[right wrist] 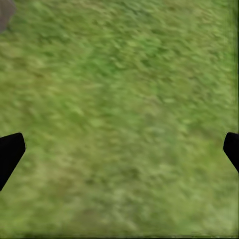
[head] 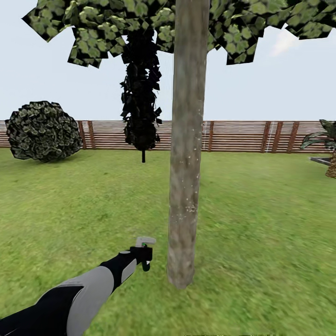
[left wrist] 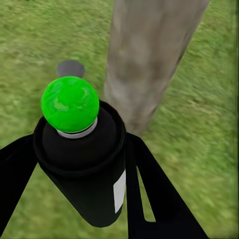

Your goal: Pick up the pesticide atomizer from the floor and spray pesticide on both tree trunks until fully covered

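Observation:
One broadleaf tree's grey-brown trunk (head: 186, 154) rises straight ahead, with its blocky green canopy (head: 116, 23) overhead and a few tiny white specks at mid height. My left gripper (head: 144, 257) is held out low, just left of the trunk's base, shut on the pesticide atomizer (head: 145, 242). In the left wrist view the atomizer's dark body (left wrist: 82, 169) with its white label sits between the black fingers (left wrist: 154, 194). Its green dot (left wrist: 69, 103) faces the camera, and the trunk (left wrist: 149, 55) stands close behind. My right gripper (right wrist: 119, 152) hangs open over bare grass. The second tree is out of view.
A brown slat fence (head: 233, 136) closes the lawn at the back. A round bush (head: 43, 131) stands at the far left, a narrow dark columnar tree (head: 141, 107) is behind the trunk, and a short palm (head: 326, 144) is at the right edge. Grass spreads all around.

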